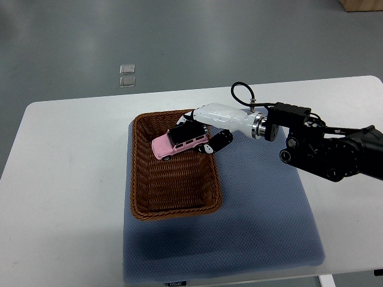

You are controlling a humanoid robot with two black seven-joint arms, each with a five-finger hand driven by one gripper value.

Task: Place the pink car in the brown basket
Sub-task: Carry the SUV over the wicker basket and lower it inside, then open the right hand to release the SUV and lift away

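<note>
A pink toy car with a black roof [177, 144] hangs tilted over the far right part of the brown wicker basket [143, 206]. My right hand [202, 133] comes in from the right edge and is shut on the car, its white and black fingers [219, 141] wrapped around the car's right end. The car sits above the basket's interior, near its far right rim. Whether it touches the basket floor I cannot tell. The left arm does not show.
The basket rests on a blue-grey mat [263, 221] on a white table [66, 197]. Two small clear squares [127, 75] lie on the grey floor beyond the table. A wooden box corner [364, 5] shows at top right.
</note>
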